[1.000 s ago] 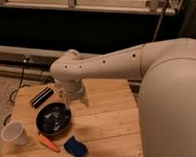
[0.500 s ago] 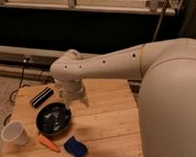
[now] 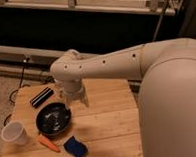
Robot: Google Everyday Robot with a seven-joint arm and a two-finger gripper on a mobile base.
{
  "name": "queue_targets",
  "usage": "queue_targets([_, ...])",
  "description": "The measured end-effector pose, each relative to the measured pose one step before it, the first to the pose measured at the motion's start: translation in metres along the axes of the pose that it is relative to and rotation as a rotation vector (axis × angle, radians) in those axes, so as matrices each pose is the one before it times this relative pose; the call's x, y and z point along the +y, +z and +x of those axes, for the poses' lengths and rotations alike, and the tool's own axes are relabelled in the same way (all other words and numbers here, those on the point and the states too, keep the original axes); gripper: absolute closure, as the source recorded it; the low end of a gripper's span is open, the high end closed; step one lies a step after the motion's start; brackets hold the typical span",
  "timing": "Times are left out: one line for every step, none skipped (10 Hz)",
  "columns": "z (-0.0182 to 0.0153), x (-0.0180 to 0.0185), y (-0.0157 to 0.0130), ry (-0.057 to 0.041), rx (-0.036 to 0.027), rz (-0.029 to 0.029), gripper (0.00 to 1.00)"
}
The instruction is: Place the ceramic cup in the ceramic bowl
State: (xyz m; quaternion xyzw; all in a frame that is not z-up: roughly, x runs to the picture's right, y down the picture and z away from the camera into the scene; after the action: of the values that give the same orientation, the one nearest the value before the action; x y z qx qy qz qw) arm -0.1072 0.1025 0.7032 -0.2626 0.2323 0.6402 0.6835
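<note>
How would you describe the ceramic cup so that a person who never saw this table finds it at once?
Start at the wooden table under the robot's pale arm, whose gripper hangs beside the black bowl. Go to the table's near left corner, left of the bowl. The cup stands there, white, plain and handleless.

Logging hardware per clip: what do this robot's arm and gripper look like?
The arm is cream-white, built of thick rounded tubular segments with a row of dark dots along the forearm. The gripper, by the far rim of the ceramic bowl, looks pale grey.
</note>
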Motion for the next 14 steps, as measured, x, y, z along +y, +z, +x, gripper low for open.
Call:
queue_targets([-0.00003, 0.00000, -0.00002, 0.00001, -0.00007, -0.00004, 0.35])
queue_targets([0.00000, -0.00002, 0.00001, 0.00000, 0.00001, 0.00003, 0.35])
queue_targets([-0.00001, 0.00005, 0.00000, -0.00010, -0.00002, -0.00003, 0.35])
queue_targets([-0.00009, 0.00048, -0.00037, -0.00255, -0.00063, -0.00050, 0.35])
queue_targets([0.00060, 0.00466, -0.00340, -0.01939, -0.00653, -0.00303, 0.35])
queue_targets([0.00302, 0.01990, -0.00818, -0.05399, -0.01322, -0.01353, 0.35])
queue_targets([0.00130, 0.02781, -0.00977, -0.07707, -0.02230, -0.01261, 0.35])
queue_targets([-0.00140, 0.01916, -0.00728, -0.05838, -0.01424, -0.00314, 0.35])
queue_targets([-0.00182, 0.01780, -0.00453, -0.05209, -0.00739, -0.00045, 0.35])
queue_targets([-0.00225, 0.02639, -0.00427, -0.06892, -0.00264, -0.00460, 0.35])
queue_targets([-0.00306, 0.01624, -0.00130, -0.04601, -0.00107, -0.00040, 0.35])
queue_targets([-0.00644, 0.02240, 0.00236, -0.06455, 0.00341, -0.00159, 0.35])
queue_targets([-0.00707, 0.01716, 0.00446, -0.04812, 0.00325, -0.00405, 0.35])
queue_targets([-0.00742, 0.01134, 0.00404, -0.03435, 0.00041, -0.00498, 0.35])
